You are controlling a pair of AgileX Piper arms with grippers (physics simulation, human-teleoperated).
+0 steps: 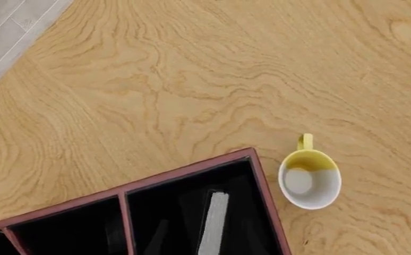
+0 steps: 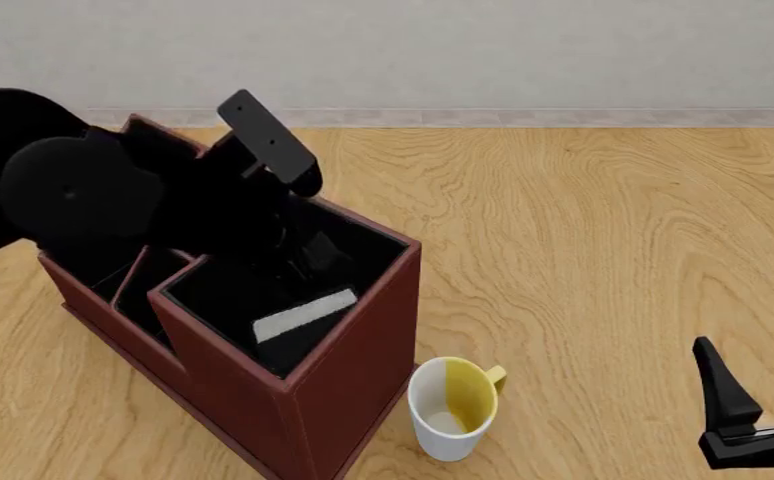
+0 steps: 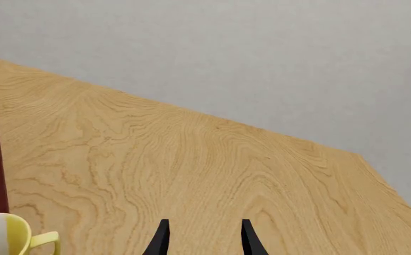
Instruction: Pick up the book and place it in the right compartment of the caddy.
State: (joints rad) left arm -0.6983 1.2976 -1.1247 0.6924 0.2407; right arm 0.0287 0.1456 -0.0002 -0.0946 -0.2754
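White-yellow mug (image 2: pixel 453 408) beside caddy (image 2: pixel 347 370)

Left arm (image 2: pixel 160 200) raised; right gripper (image 3: pixel 203 239) fingers (image 3: pixel 161 239) parted.

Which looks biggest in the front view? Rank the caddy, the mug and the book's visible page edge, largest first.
1. caddy, by far the largest.
2. mug.
3. book; only its pale page edge shows inside the right compartment, so its full size cannot be judged.

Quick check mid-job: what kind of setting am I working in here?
Likely a bare simulated tabletop workspace, not a furnished room: a light wood-grain table, a plain grey wall behind it, and just the caddy and a white-and-yellow mug set out.
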